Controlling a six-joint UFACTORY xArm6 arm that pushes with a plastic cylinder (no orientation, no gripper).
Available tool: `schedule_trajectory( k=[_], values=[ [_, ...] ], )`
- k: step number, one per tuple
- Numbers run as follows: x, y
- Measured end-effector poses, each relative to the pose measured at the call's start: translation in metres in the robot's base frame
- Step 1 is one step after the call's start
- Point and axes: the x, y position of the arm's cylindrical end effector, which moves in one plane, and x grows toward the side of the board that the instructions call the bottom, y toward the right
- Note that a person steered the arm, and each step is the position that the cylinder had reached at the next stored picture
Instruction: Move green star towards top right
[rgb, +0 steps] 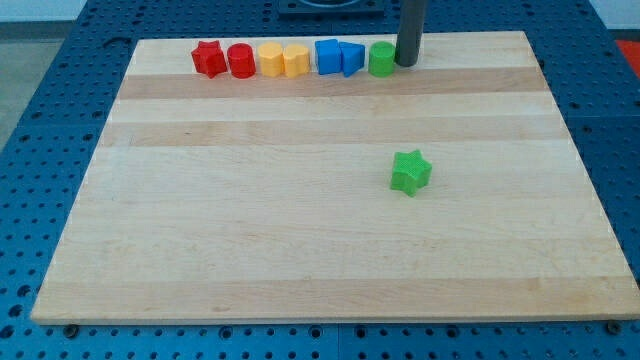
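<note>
Tip (407, 64) bare, holding nothing, parked far by green cylinder (381, 60); could clip it swinging toward green star (410, 172).

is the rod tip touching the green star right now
Apart. The camera view shows my tip up by the green cylinder, with bare board between it and the green star.
</note>
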Motion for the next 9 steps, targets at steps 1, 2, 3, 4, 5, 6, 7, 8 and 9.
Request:
schedule_trajectory(
  k=[1,2,3,4,5,6,7,8,9],
  values=[
    [0.017,0.0],
    [0.019,-0.01],
    [0.013,-0.022],
    [0.013,-0.027],
    [0.029,-0.009],
    [0.049,0.054],
    [0.101,0.104],
    [0.177,0.119],
    [0.253,0.117]
  ],
)
